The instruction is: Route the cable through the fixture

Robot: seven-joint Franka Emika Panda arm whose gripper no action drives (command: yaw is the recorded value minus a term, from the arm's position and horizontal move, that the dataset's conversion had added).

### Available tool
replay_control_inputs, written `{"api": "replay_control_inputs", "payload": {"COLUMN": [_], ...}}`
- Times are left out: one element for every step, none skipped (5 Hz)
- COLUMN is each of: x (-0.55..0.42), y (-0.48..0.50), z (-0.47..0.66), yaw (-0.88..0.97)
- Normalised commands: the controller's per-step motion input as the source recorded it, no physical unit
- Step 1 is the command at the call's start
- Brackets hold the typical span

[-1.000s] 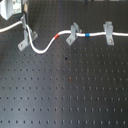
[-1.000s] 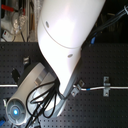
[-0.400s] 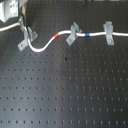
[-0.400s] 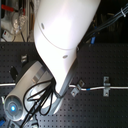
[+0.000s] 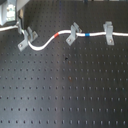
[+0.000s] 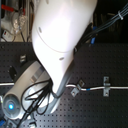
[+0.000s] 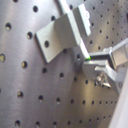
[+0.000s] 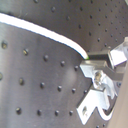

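The white cable (image 5: 45, 42) enters from the first exterior view's left and runs by the fixture (image 5: 27, 39), a wide grey U clip on a long foot. It goes on past its red band (image 5: 57, 36) and blue band (image 5: 86, 35) to the right edge. My gripper (image 5: 19, 26) hangs just left of the fixture and is shut on the cable. In the second wrist view the cable (image 8: 45, 32) ends at my fingertips (image 8: 89, 66). The first wrist view shows the fixture (image 7: 57, 32) close beside my gripper (image 7: 91, 59). In the second exterior view my arm hides the fixture.
A narrow slanted grey clip (image 5: 73, 34) and an upright squarish clip (image 5: 108, 32) hold the cable further right. Both show in the second exterior view (image 6: 75, 90) (image 6: 106, 86). The black perforated board (image 5: 65, 90) spreads in front. My white arm (image 6: 60, 40) fills the second exterior view.
My arm has shifted slightly in the second exterior view. The gripped part of the cable has shifted too, and the clips lie as before.
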Motion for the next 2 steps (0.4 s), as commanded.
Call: {"api": "replay_control_inputs", "payload": {"x": [-0.25,-0.036], "y": [0.547,0.027], "z": [0.06,0.0], "yaw": [0.06,-0.06]}}
